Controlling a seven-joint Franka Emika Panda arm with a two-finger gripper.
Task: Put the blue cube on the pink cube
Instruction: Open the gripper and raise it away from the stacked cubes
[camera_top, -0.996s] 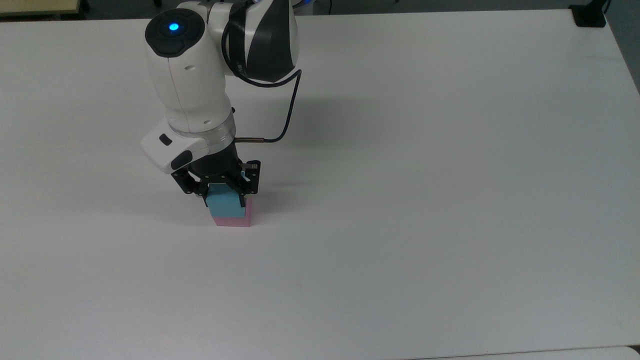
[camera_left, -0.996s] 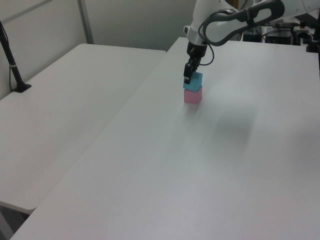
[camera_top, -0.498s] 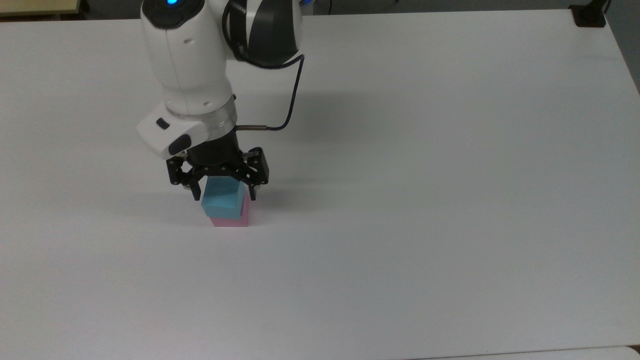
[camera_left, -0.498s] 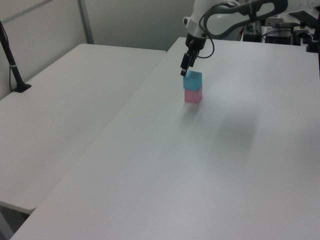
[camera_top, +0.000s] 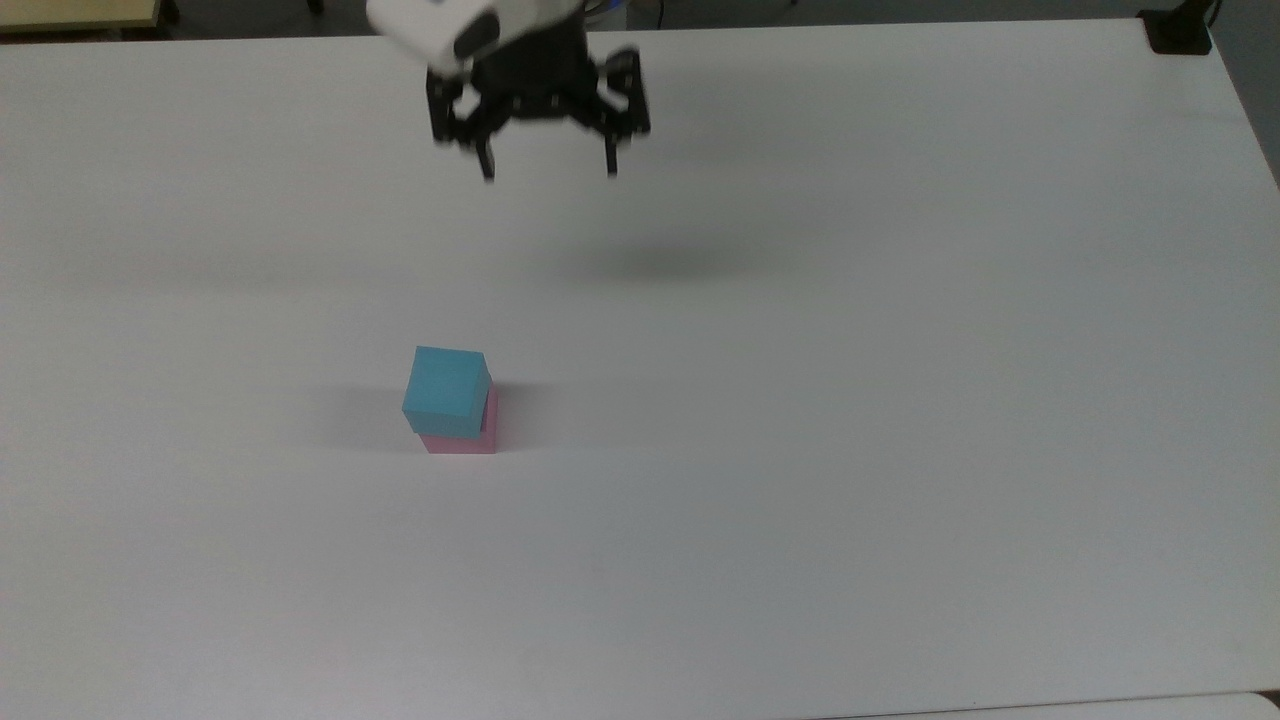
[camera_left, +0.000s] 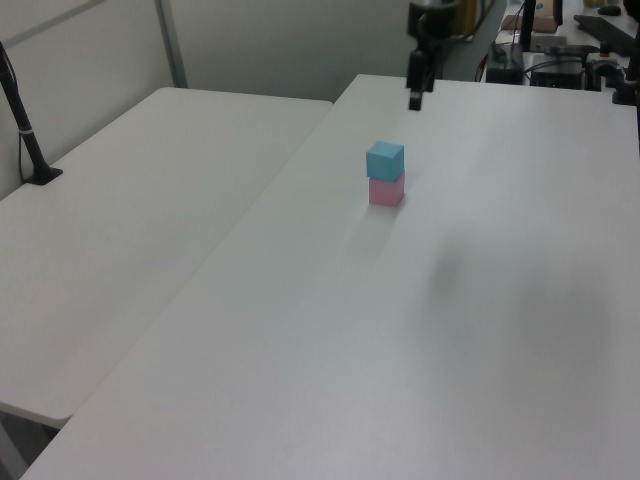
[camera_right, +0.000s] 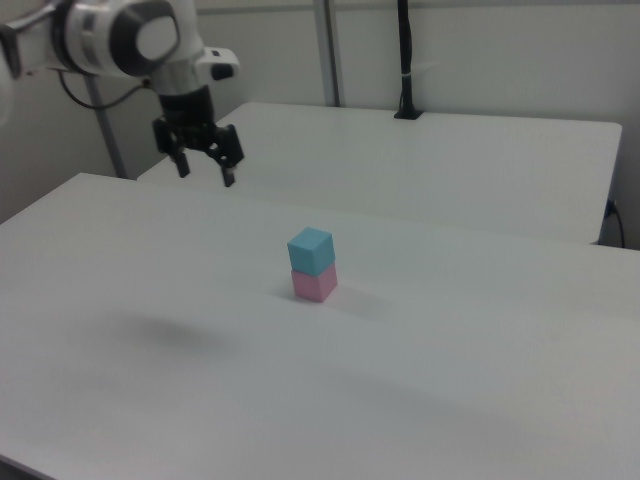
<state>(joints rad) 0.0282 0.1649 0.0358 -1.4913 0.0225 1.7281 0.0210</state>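
**Blue on pink, fingers spread and empty**

Taking the pink cube (camera_top: 462, 441) as the landmark and reading the top view left to right. Stacked directly on it: the blue cube (camera_top: 446, 390), touching, resting flat and upright. No long axis to speak of on either, both being equal-sided. Blue cube turned slightly about the vertical against the pink one and shifted a little toward the top view's left, so overhanging that side and leaving a thin strip of pink showing on the top view's right. Same stack in the left view, blue cube (camera_left: 385, 160) over pink cube (camera_left: 386, 190), and in the right view, blue cube (camera_right: 311, 249) over pink cube (camera_right: 314, 284), both well in from the edges of the white tabletop (camera_top: 900, 400).

Further to the top view's right of the pink cube and well up toward the far edge: the gripper (camera_top: 549, 170), raised clear of the tabletop, well apart from the stack. Fingers (camera_top: 488, 160) pointing down, spread wide, gripping nothing. In the right view, gripper (camera_right: 206, 174) hanging up and to the right view's left of the pink cube.
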